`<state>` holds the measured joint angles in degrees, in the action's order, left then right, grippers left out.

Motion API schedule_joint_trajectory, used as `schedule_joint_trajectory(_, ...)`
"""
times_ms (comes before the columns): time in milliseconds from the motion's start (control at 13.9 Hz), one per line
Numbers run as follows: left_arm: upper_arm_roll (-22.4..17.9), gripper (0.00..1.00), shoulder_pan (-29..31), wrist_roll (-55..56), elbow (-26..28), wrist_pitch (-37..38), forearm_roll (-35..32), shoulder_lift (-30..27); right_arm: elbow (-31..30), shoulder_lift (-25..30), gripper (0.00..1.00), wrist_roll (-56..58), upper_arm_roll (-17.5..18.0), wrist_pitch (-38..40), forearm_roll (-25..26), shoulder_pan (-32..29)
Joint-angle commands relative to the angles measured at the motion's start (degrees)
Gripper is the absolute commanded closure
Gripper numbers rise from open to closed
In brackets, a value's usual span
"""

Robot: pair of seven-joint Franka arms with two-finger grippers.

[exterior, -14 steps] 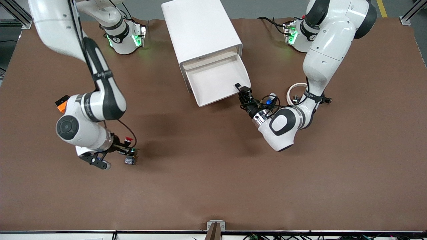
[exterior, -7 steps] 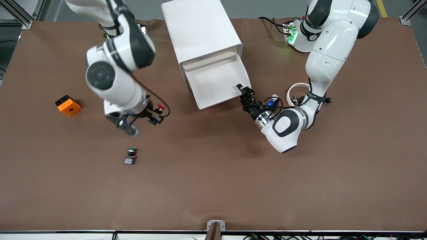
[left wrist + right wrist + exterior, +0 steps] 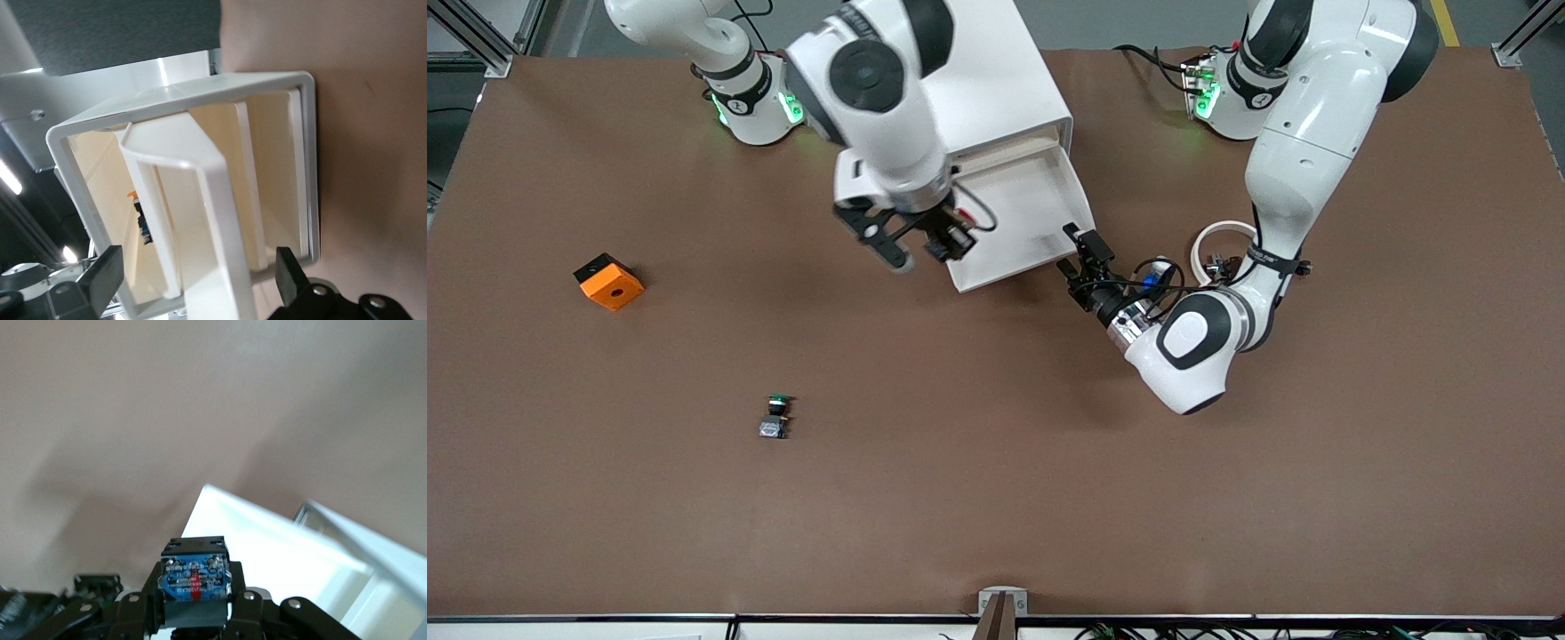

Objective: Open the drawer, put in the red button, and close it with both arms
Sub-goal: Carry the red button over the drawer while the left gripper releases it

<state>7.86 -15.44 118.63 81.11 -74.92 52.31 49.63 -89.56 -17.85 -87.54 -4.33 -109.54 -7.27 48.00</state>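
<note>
The drawer (image 3: 1014, 213) is pulled out of the white cabinet (image 3: 960, 80); its tray looks bare where it shows. My right gripper (image 3: 950, 238) is shut on the red button (image 3: 955, 233) and holds it over the drawer's front corner toward the right arm's end. In the right wrist view the button's blue-labelled base (image 3: 195, 575) sits between the fingers, with the drawer (image 3: 267, 547) below. My left gripper (image 3: 1079, 253) is open at the drawer's other front corner. In the left wrist view its fingers (image 3: 100, 280) stand either side of the drawer's front (image 3: 207, 200).
A switch with a green cap (image 3: 775, 416) lies on the brown table, nearer the front camera. An orange block (image 3: 609, 281) lies toward the right arm's end. A white ring (image 3: 1221, 233) lies by the left arm, partly hidden.
My right arm has lifted the red button from beside the green switch and carried it across to over the drawer. The left gripper has shifted slightly at the drawer's corner.
</note>
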Motion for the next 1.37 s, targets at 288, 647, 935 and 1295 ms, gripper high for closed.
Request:
schedule_joint_trajectory(288,-0.83,0.00,4.36,-27.16,-3.59,0.03,-12.65,-3.39,-5.17,-0.43,1.00,-8.35,-0.85,-1.11,3.13,6.93)
schedule_joint_trajectory(647,-0.92,0.00,5.51,-53.37,-7.01,-3.81,-20.82,-5.42,-11.33,-0.51,1.00,-9.32,-0.85,-10.51,3.93,8.69)
schedule_joint_trajectory(935,-0.05,0.00,4.55,-68.06,-7.28,-15.14,-29.87,-8.32,-11.42,-0.78,1.00,-9.41,-0.85,-10.43,3.93,9.83)
schedule_joint_trajectory(1295,1.36,0.00,1.04,-70.11,-6.67,-31.31,-39.02,-8.85,-11.07,-1.22,0.10,-9.49,-0.85,-10.61,3.93,10.28)
